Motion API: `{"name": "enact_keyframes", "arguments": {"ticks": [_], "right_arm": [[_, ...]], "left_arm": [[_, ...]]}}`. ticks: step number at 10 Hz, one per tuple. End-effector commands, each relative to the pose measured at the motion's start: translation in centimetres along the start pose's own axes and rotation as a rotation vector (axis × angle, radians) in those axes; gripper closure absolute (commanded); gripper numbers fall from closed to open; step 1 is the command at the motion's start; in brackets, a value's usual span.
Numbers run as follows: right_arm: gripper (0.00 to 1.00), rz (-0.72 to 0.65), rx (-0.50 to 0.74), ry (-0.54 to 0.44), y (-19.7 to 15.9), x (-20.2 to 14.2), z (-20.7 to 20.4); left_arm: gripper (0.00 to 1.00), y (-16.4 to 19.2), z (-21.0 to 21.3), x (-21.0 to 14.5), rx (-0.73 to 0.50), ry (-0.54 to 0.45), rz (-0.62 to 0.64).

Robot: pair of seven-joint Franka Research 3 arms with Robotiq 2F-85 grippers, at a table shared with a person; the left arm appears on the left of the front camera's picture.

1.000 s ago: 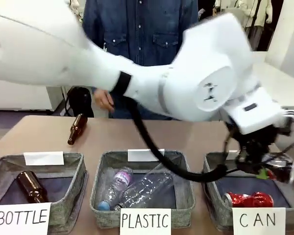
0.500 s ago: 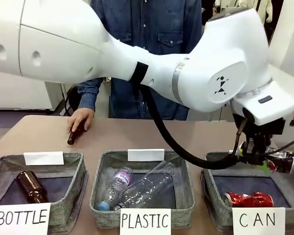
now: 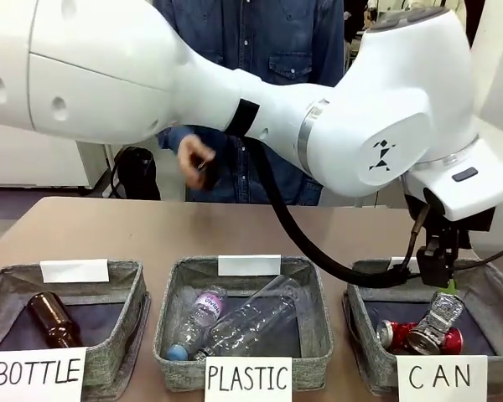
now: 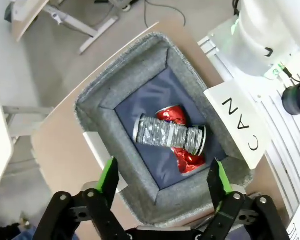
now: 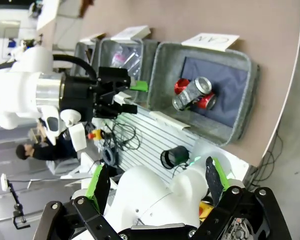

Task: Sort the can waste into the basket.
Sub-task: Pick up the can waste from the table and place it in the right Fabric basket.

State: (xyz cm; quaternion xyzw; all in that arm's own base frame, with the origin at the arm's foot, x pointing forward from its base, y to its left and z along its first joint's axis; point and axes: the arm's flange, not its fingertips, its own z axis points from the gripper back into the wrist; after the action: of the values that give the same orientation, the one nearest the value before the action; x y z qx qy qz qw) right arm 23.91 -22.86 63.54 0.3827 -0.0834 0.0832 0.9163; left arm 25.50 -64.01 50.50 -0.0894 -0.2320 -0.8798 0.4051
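From the front, the left arm reaches across the picture and its hand [image 3: 437, 266] hangs over the far rim of the basket [image 3: 361, 331] signed "CAN", though the fingers are too dark and crowded there to read; the left wrist view settles it, looking straight down into the basket [image 4: 115, 85] with the hand [image 4: 163, 177] spread wide and nothing between the green pads [image 4: 108, 175]; inside, the crumpled silver can [image 4: 169, 135] lies across the red can [image 4: 182, 157] on the dark bottom, the red one showing on both sides of it; the front view gives a different angle, with the silver can [image 3: 433, 322] tilted up against the red can [image 3: 396, 335] just behind the "CAN" sign [image 3: 443, 378], which the wrist view shows sideways [image 4: 241, 125]; the right wrist view, rolled over, shows the right hand [image 5: 155, 182] with its fingers standing wide apart and empty, and beyond them the basket [image 5: 245, 100] with both cans and the left hand [image 5: 121, 95] beside it; the front view alone takes in the rest of the desk [image 3: 92, 230]: a basket signed "PLASTIC" [image 3: 172, 335] holding clear plastic bottles [image 3: 243, 322], a basket signed "BOTTLE" [image 3: 126, 322] holding a brown glass bottle [image 3: 52, 320], and at the far side a person's hand [image 3: 197, 163] raised above the desk, blurred.
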Motion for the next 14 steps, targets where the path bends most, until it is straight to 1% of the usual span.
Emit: {"name": "enact_keyframes", "arguments": {"ticks": [1,2,3,4,5,6,7,8,9,10,12,14], "right_arm": [[0.00,-0.016,0.008,-0.010,0.3,0.2,0.2],[0.00,-0.016,0.008,-0.010,0.3,0.2,0.2],[0.00,-0.016,0.008,-0.010,0.3,0.2,0.2],[0.00,-0.016,0.008,-0.010,0.3,0.2,0.2],[0.00,-0.016,0.008,-0.010,0.3,0.2,0.2],[0.00,-0.016,0.008,-0.010,0.3,0.2,0.2],[0.00,-0.016,0.008,-0.010,0.3,0.2,0.2],[0.00,-0.016,0.008,-0.010,0.3,0.2,0.2],[0.00,-0.016,0.008,-0.010,0.3,0.2,0.2],[0.00,-0.016,0.008,-0.010,0.3,0.2,0.2],[0.00,-0.016,0.008,-0.010,0.3,0.2,0.2],[0.00,-0.016,0.008,-0.010,0.3,0.2,0.2]], "left_arm": [[0.00,-0.8,0.2,0.1,0.029,0.007,0.024],[0.00,-0.9,0.7,-0.3,0.028,0.005,0.029],[0.00,-1.6,2.6,-1.0,-0.022,0.011,0.019],[0.00,-3.1,6.3,-2.3,-0.114,0.041,0.002],[0.00,-5.4,11.1,-4.4,-0.100,0.083,0.002],[0.00,-9.0,15.7,-6.9,-0.088,0.131,0.014],[0.00,-12.6,18.7,-9.4,-0.103,0.215,0.047],[0.00,-15.6,21.7,-13.0,-0.129,0.284,0.138],[0.00,-17.7,24.9,-17.1,-0.126,0.308,0.286],[0.00,-19.6,28.1,-21.6,-0.110,0.315,0.467],[0.00,-22.2,32.8,-29.0,-0.124,0.286,0.729],[0.00,-25.4,37.3,-35.5,-0.190,0.186,0.892]]}}
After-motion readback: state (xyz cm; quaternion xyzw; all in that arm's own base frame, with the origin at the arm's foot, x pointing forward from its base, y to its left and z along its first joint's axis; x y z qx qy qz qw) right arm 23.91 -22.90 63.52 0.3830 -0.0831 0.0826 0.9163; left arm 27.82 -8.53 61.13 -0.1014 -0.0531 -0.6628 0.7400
